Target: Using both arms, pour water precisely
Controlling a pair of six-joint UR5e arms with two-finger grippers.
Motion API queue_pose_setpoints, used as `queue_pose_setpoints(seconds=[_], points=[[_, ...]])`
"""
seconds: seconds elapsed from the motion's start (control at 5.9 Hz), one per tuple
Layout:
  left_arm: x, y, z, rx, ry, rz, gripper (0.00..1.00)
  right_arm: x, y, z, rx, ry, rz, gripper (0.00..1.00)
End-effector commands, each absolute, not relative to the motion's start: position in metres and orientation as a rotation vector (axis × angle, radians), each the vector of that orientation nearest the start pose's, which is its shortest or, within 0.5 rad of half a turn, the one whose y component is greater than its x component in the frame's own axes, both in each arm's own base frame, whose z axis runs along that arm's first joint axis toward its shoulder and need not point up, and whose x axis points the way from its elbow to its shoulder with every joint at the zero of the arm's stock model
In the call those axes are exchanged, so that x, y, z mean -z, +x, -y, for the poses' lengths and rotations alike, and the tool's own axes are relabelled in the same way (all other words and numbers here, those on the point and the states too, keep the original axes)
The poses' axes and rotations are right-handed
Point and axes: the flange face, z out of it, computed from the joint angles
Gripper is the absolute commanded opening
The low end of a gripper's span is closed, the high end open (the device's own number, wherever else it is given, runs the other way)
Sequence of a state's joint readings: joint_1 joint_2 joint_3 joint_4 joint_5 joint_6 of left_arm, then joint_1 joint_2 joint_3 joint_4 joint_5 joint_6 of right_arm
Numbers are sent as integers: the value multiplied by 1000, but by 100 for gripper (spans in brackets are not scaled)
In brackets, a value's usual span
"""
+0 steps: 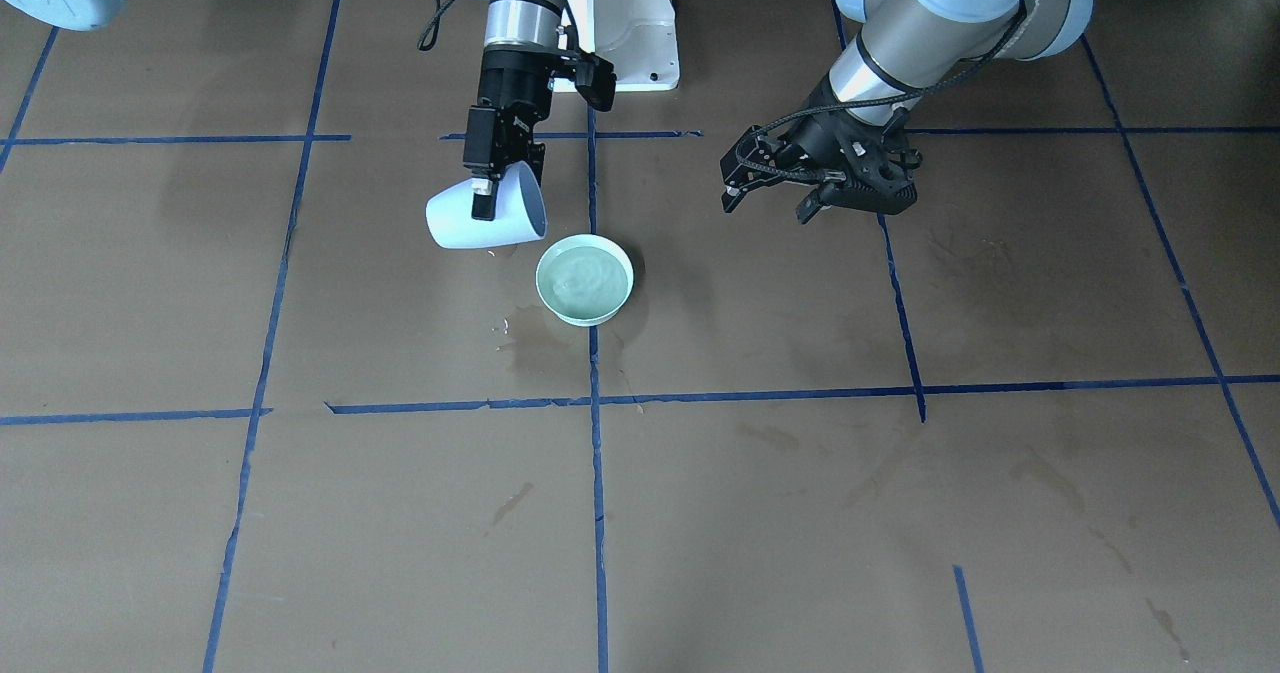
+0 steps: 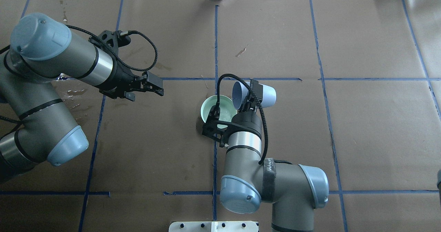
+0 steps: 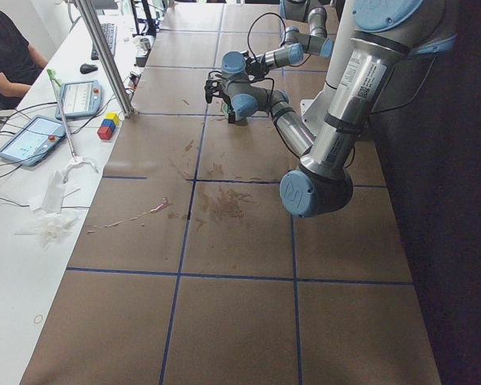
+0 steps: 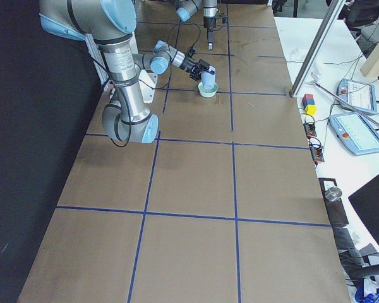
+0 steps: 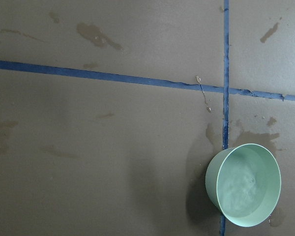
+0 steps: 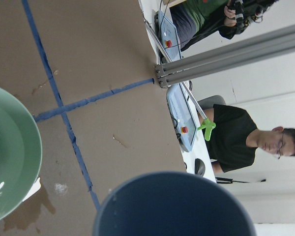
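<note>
My right gripper is closed around the body of a pale blue cup, which is tipped on its side with its mouth toward a mint green bowl. The bowl holds the water, rippled and greyish. In the overhead view the right gripper holds the cup just beside and above the bowl. The cup's dark mouth shows in the right wrist view next to the bowl's rim. My left gripper is open and empty, hovering apart from the bowl; it also shows in the overhead view.
Wet stains darken the brown paper in front of the bowl, and water drops lie under the left arm. Blue tape lines grid the table. The white pedestal stands behind. Operators and tablets are along the far edge.
</note>
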State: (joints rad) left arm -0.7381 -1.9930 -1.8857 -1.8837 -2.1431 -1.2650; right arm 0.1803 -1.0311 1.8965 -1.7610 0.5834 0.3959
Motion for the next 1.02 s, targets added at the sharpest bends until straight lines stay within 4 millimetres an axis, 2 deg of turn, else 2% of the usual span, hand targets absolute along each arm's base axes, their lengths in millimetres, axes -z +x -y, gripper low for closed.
queue_pose_setpoints(seconds=[0.0,0.17,0.34,0.51,0.68,0.85], points=[[-238,378,452,118,42,-1146,100,-243,-493,309,261,1079,108,11],[-238,377,451,121,42,-1147,100,-264,-460,304,227,1068,119,11],[-241,375,448,122,39,-1145,100,-297,-428,302,99,1043,154,12],[-241,375,448,121,40,-1146,100,-297,-413,301,-27,1067,304,13],[-241,375,448,121,40,-1146,100,-351,-378,295,-61,1080,359,12],[-241,376,448,120,39,-1144,100,-382,-349,300,-128,1100,427,12]])
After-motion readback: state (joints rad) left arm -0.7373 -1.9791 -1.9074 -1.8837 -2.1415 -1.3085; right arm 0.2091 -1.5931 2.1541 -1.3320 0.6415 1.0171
